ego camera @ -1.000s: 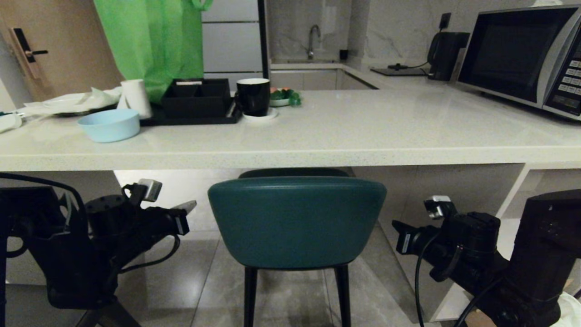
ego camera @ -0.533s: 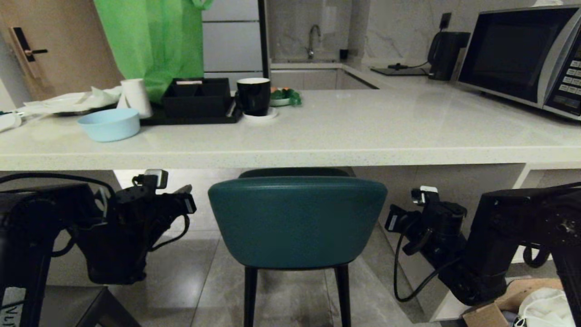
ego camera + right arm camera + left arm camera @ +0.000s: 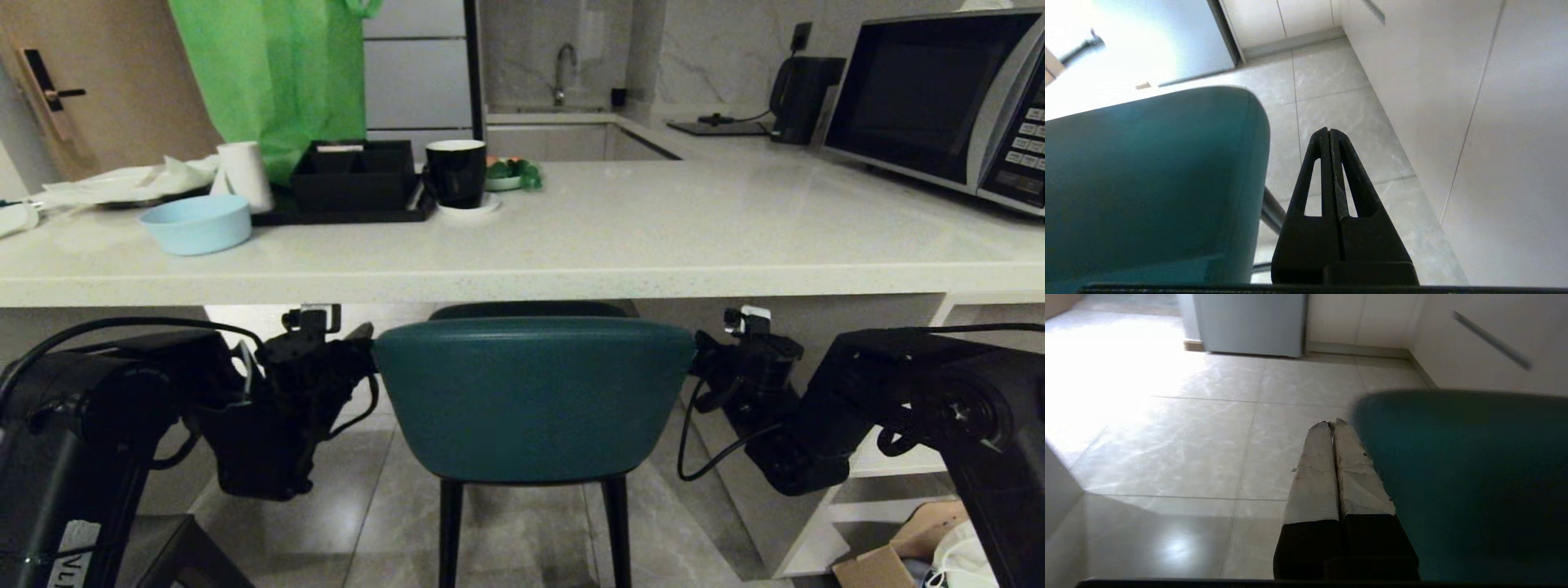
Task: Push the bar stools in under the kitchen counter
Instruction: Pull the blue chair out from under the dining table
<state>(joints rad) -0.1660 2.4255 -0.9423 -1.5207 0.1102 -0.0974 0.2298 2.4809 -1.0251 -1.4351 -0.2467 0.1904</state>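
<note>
- Both sets of jaws are pressed together with nothing between them: the left gripper (image 3: 1334, 424) shows two pale fingers (image 3: 1314, 473) closed flat against each other, and the right gripper (image 3: 1329, 130) shows its dark fingers (image 3: 1323, 171) meeting at the tip.
- Spanning the whole room from side to side, the kitchen counter (image 3: 653, 237) has a pale stone top with a thick front edge.
- Directly below that edge stands the teal stool (image 3: 535, 396), its curved padded back facing me and its black legs on the grey tiled floor (image 3: 367, 506); the top of the back sits just under the counter's edge.
- Behind the teal back a dark rounded rim (image 3: 531, 309) shows, further in under the counter; I cannot tell what it belongs to.
- At the left end of the teal back the left gripper (image 3: 362, 333) is just beside the padding, touching or nearly so; I cannot tell which.
- At the right end the right gripper (image 3: 700, 347) sits close against the back in the same way.
- On the counter's right end is a microwave (image 3: 939, 98).
- A green bag (image 3: 277, 73) stands at the far left, with a black tray (image 3: 351, 184) in front of it.
- Near the tray are a black mug (image 3: 455, 173), a light blue bowl (image 3: 196, 224) and a white cup (image 3: 243, 173).
</note>
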